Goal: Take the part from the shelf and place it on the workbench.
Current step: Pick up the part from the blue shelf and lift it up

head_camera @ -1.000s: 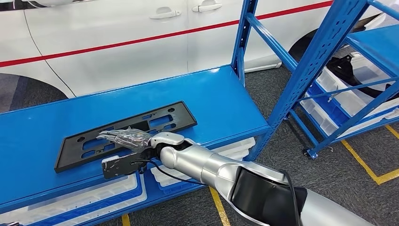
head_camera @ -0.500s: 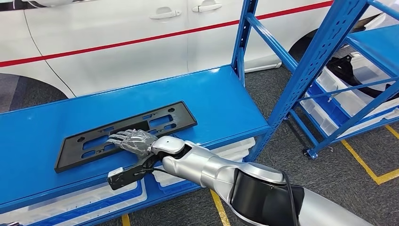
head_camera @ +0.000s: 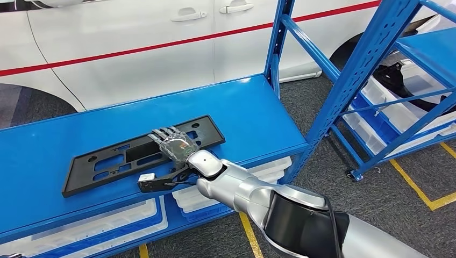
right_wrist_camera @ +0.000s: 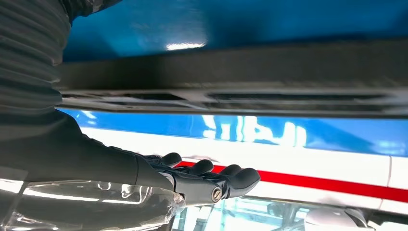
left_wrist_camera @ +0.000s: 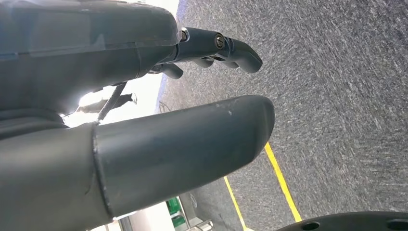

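The black licence plate holder (head_camera: pixel 142 153) lies flat on the blue table (head_camera: pixel 253 110), near its front edge. The right hand (head_camera: pixel 173 144) hovers over its right half, fingers (right_wrist_camera: pixel 226 179) extended side by side, holding nothing. The left hand (left_wrist_camera: pixel 144 120) hangs toward the floor, fingers apart, empty. A careless sweep could nudge the holder off that edge. Open table lies behind it; the shelf upright (head_camera: pixel 279 43) stands right.

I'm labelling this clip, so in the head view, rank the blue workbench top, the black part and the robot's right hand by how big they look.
1. Blue workbench top, largest by far.
2. Black part, a long flat frame lying on it.
3. Right hand, smallest, though it sits over the part and nearer the camera.
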